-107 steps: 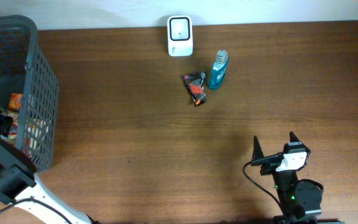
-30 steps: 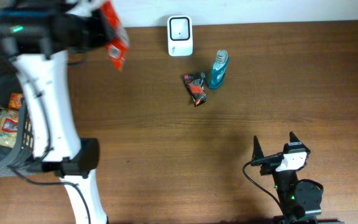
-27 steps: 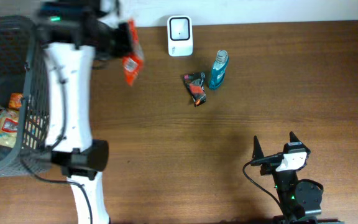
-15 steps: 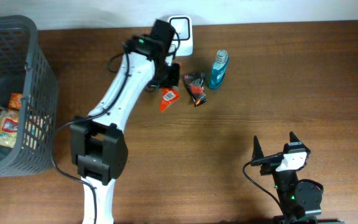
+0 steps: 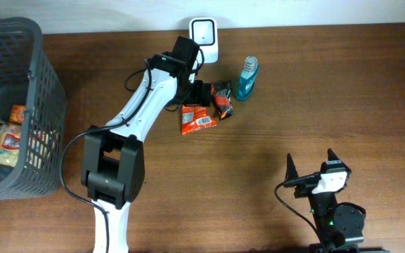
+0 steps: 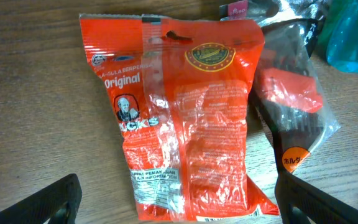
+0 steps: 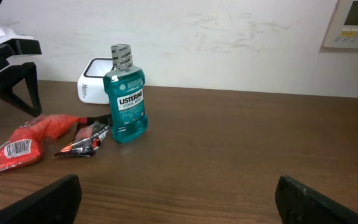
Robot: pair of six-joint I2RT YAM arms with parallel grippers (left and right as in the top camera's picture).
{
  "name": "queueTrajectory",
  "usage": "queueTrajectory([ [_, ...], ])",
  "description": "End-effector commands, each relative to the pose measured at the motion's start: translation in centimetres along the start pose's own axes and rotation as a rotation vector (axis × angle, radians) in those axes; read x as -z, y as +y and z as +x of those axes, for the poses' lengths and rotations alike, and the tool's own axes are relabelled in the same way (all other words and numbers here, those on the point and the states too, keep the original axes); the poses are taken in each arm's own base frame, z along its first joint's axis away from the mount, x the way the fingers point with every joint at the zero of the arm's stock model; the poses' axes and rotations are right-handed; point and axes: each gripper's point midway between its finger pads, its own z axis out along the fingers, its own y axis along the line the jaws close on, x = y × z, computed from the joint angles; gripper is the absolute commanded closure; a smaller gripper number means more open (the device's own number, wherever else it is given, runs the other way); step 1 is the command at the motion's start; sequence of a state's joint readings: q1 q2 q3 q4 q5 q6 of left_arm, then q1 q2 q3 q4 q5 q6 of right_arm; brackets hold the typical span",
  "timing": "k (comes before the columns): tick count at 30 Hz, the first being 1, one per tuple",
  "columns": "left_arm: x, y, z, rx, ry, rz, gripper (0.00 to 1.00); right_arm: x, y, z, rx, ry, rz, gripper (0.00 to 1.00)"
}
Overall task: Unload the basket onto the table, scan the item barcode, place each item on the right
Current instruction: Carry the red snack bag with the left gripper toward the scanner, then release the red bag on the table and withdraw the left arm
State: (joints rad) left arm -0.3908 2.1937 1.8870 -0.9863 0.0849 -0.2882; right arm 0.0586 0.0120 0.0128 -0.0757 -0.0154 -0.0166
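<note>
The left arm reached across the table [image 5: 329,84] toward its far middle, and the left gripper [image 5: 194,95] hung there with its jaws wide apart, holding nothing. In the left wrist view its two fingers [image 6: 42,202] showed only at the lower corners, one on each side of the red snack bag [image 5: 197,118]. This bag lay flat on the wood, just on the near side of the gripper. A white label with a barcode [image 5: 204,121] was on its upper face, toward the right end. Just to the right of the bag lay a dark packet [image 5: 221,98] with a red patch. The two seemed to touch at one edge, but I could not tell this for sure. Farther right, close to the dark packet, a blue mouthwash bottle [image 5: 247,79] stood upright. The white scanner [image 5: 204,40] stood at the far edge of the table, beyond the gripper and the bag and apart from both. At the far left a grey basket [image 5: 48,105] held some other packets. The right gripper [image 5: 309,158] was at the near right, well apart from all these things. Its jaws were fully spread with nothing between them, and its camera looked along the table toward the bottle and the bag.
</note>
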Motion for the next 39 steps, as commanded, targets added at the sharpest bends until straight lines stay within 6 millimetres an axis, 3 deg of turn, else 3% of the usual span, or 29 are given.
queueTrajectory([
  [1, 3.1, -0.1, -1.5, 0.011, -0.060, 0.011, 0.02, 0.0, -0.2, 0.3, 0.002, 0.006, 0.012, 0.02],
  [4, 7.3, 0.3, -3.1, 0.028, -0.131, 0.023, 0.02, 0.0, -0.2, 0.3, 0.002, 0.006, 0.012, 0.02],
  [8, 16.0, 1.9, -5.4, 0.037, -0.287, 0.036, 0.02, 0.0, -0.2, 0.3, 0.002, 0.006, 0.012, 0.02],
  [11, 22.7, 5.4, -6.0, 0.063, -0.422, -0.050, 0.04, 0.0, -0.2, 0.3, 0.002, 0.006, 0.012, 0.02],
  [14, 31.0, 12.7, -4.0, 0.200, -0.564, -0.258, 0.06, 0.0, -0.2, 0.3, 0.002, 0.006, 0.012, 0.02],
  [17, 36.8, 17.5, -1.1, 0.343, -0.670, -0.327, 0.05, 0.0, -0.2, 0.3, 0.002, 0.006, 0.012, 0.02],
  [22, 42.8, 24.0, 3.5, 0.541, -0.780, -0.432, 0.01, 0.0, -0.2, 0.3, 0.002, 0.006, 0.012, 0.02],
  [25, 44.2, 27.7, 5.9, 0.671, -0.798, -0.492, 0.01, 0.0, -0.2, 0.3, 0.002, 0.006, 0.012, 0.02],
  [29, 43.4, 31.9, 7.5, 0.797, -0.756, -0.544, 0.01, 0.0, -0.2, 0.3, 0.002, 0.006, 0.012, 0.02],
  [32, 40.9, 34.8, 8.0, 0.870, -0.680, -0.563, 0.01, 0.0, -0.2, 0.3, 0.002, 0.006, 0.012, 0.02],
  [34, 37.9, 37.5, 8.6, 0.923, -0.584, -0.573, 0.01, 0.0, -0.2, 0.3, 0.002, 0.006, 0.012, 0.02],
  [39, 32.2, 40.8, 10.2, 1.070, -0.400, -0.554, 0.01, 0.0, -0.2, 0.3, 0.002, 0.006, 0.012, 0.02],
])
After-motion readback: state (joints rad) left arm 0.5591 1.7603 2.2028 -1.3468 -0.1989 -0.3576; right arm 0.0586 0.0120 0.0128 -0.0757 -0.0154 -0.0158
